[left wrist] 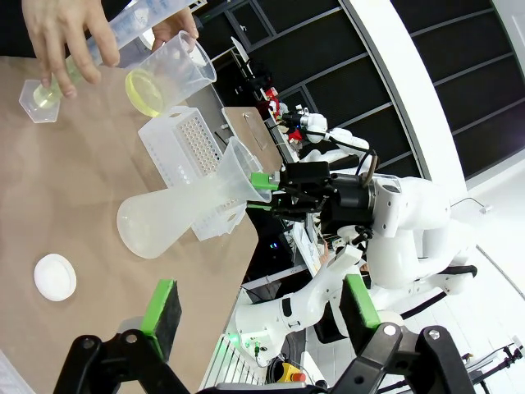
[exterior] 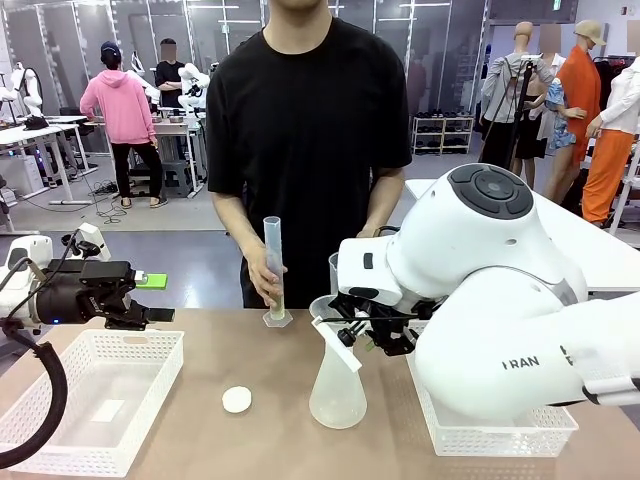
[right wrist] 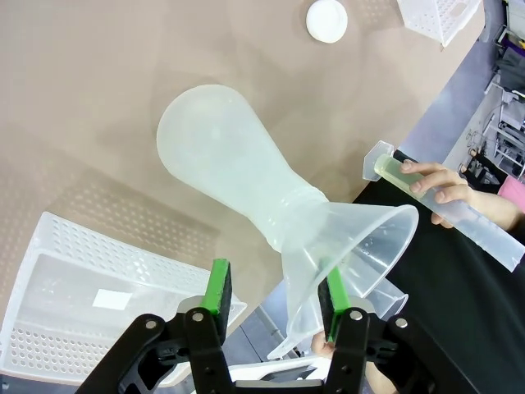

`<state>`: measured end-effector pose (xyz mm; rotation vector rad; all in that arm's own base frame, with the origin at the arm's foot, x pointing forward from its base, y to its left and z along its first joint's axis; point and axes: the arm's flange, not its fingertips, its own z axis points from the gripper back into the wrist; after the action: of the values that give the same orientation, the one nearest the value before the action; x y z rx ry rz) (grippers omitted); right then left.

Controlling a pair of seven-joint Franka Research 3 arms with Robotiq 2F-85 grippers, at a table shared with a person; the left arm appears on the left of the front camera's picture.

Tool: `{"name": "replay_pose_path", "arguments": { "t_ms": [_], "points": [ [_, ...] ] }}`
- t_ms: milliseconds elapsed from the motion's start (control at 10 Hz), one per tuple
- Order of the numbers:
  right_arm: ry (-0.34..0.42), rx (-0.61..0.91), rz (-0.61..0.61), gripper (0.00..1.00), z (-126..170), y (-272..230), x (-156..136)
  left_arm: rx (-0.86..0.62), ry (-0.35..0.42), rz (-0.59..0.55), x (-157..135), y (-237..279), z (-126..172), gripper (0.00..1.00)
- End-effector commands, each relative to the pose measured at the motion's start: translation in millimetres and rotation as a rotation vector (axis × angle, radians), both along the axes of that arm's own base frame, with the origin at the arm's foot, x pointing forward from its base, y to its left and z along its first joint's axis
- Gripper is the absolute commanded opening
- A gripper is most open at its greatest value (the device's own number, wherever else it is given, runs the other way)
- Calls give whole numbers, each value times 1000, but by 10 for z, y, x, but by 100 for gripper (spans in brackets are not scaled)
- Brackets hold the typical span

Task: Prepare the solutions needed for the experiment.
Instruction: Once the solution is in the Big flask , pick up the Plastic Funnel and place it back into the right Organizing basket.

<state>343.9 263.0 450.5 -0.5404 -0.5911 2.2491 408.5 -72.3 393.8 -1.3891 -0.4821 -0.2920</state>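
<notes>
No solution shows in the wide base of a frosted conical flask (exterior: pixel 336 375). The flask stands upright on the brown table (exterior: pixel 200 345), just right of the front view's centre. A translucent funnel (exterior: pixel 328 308) sits in its neck.

The right gripper (exterior: pixel 376 336) comes in from the right at funnel height. In the right wrist view its jaws stand part way closed around the funnel's lower rim. One green pad shows through the funnel wall and a gap shows beside the other, so I cannot tell whether they clamp it.

Behind the flask, near the centre, a person's hand (exterior: pixel 268 285) grips a graduated cylinder (exterior: pixel 272 240) standing on the table, with yellow-green liquid at its foot. At the upper left of the left wrist view, the person's other hand (left wrist: pixel 176 25) holds a clear beaker (left wrist: pixel 168 78) with yellow liquid in its bottom, right beside the cylinder.

A small white disc (exterior: pixel 237 400) lies on the table to the lower left of the flask, apart from it. One white basket (exterior: pixel 60 345) sits at the lower left and another white basket (exterior: pixel 500 438) at the lower right, under the right arm.

The left gripper (exterior: pixel 155 298) hangs at the left edge above the far side of the lower-left basket. Its jaws are spread wide with nothing between them.
</notes>
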Motion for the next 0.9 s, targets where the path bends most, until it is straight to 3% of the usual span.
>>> {"name": "replay_pose_path", "arguments": {
  "t_ms": [0, 400, 800],
  "points": [
    [-10, 1, 3, 55, -6, -1, 7, 13, -2, 0, -7, -18, 21, 100],
    [0, 0, 1, 55, 0, 3, -2, 13, -2, 0, -7, -18, 21, 100],
    [-92, -13, 17, 55, 428, 118, -369, 13, -2, 0, -7, -18, 21, 100]
  ]
}}
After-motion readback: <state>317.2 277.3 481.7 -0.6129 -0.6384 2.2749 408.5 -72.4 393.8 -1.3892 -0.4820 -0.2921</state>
